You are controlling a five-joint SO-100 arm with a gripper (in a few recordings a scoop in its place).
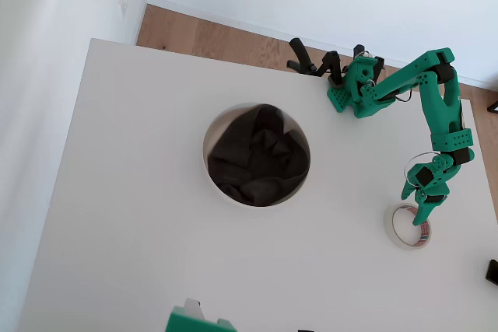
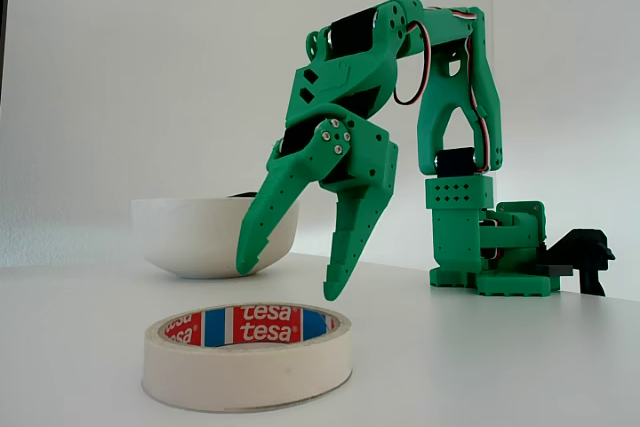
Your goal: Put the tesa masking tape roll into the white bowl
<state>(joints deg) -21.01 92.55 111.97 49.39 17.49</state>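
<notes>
The tesa masking tape roll [image 1: 410, 225] [image 2: 247, 355] lies flat on the white table, a cream ring with a red-and-blue printed core. My green gripper [image 1: 415, 204] [image 2: 290, 282] hangs just above its far rim, fingers pointing down and spread open, nothing between them. The white bowl [image 1: 213, 178] [image 2: 205, 235] stands near the middle in the overhead view, with dark cloth inside; in the fixed view it sits behind the gripper.
The arm's green base [image 1: 354, 91] [image 2: 490, 247] is clamped at the table's far edge. Another green object [image 1: 194, 321] pokes in at the bottom edge of the overhead view. The tape lies near the table's right edge [image 1: 492, 215].
</notes>
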